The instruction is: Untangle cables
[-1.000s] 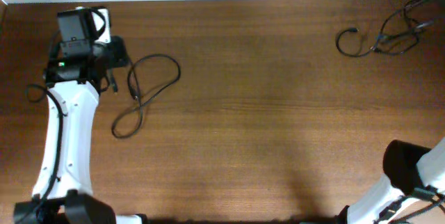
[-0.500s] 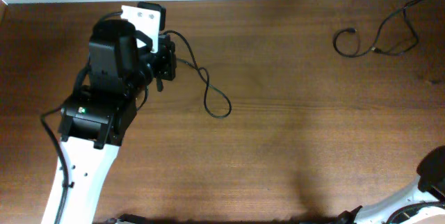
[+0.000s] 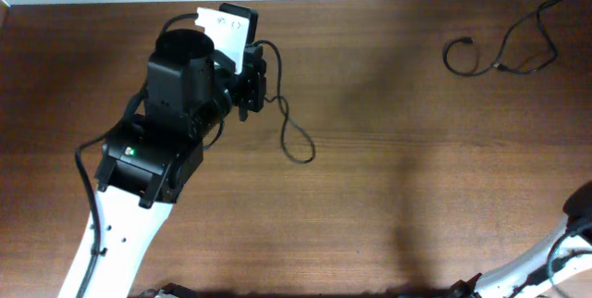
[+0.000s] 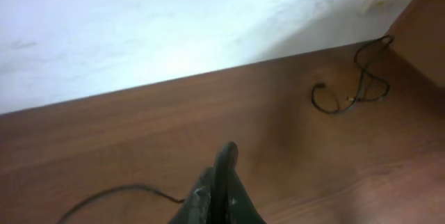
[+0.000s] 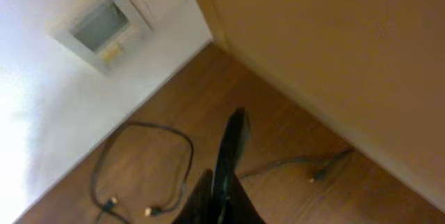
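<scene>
Over the table [image 3: 416, 196], left gripper [image 4: 224, 161] clamps a cable [image 3: 311, 153] judged light and limp, best taken near an end; right gripper [image 5: 233, 140] shut on a cable

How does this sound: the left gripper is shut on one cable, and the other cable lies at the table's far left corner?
Wrong on the corner. The left gripper is shut on one cable, but the other cable lies at the table's far right corner, not the left, as the overhead view shows.
</scene>
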### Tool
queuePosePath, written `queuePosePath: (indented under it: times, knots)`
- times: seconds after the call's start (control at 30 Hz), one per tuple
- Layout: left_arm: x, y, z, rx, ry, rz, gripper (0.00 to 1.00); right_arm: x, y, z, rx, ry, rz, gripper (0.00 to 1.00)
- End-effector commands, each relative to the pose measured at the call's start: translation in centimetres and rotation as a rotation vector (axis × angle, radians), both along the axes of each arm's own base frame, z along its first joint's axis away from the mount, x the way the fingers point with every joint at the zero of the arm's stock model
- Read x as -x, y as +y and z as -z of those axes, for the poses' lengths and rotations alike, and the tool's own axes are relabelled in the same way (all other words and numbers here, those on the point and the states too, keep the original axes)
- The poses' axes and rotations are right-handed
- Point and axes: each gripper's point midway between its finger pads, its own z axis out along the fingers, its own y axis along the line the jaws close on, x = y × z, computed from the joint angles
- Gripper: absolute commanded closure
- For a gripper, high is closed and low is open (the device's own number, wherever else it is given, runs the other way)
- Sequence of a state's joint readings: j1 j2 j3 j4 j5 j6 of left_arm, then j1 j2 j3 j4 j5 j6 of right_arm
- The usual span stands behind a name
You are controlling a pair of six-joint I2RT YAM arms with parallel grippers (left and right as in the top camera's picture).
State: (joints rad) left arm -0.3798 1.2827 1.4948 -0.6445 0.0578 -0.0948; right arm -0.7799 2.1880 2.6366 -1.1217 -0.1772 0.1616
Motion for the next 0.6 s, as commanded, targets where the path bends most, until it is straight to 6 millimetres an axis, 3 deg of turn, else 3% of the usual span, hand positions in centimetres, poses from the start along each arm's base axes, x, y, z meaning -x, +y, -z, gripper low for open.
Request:
queuePosePath:
  times: [0.0, 0.07, 0.23, 0.43, 0.57]
  knots:
    - [0.3, -0.4, -1.9, 0.031, -0.036, 0.017, 1.0, -2.2, -0.6, 7.3, -0.104, 0.082, -0.023, 0.96]
    - [0.4, -0.4, -1.8, 0.03, -0.033, 0.017, 1.0, -2.5, -1.3, 11.2, -0.135, 0.138, -0.019, 0.96]
    - [0.4, -0.4, -1.7, 0.027, -0.027, 0.017, 1.0, -2.2, -2.2, 18.4, -0.174, 0.229, 0.011, 0.96]
    - [0.6, -0.1, -1.0, 0.013, -0.003, 0.006, 1.0, -0.1, -4.4, 23.4, -0.114, 0.329, 0.123, 0.96]
    - [0.7, 0.0, -0.8, 0.007, 0.008, 0.004, 1.0, 2.6, -6.8, 24.4, -0.082, 0.37, 0.212, 0.96]
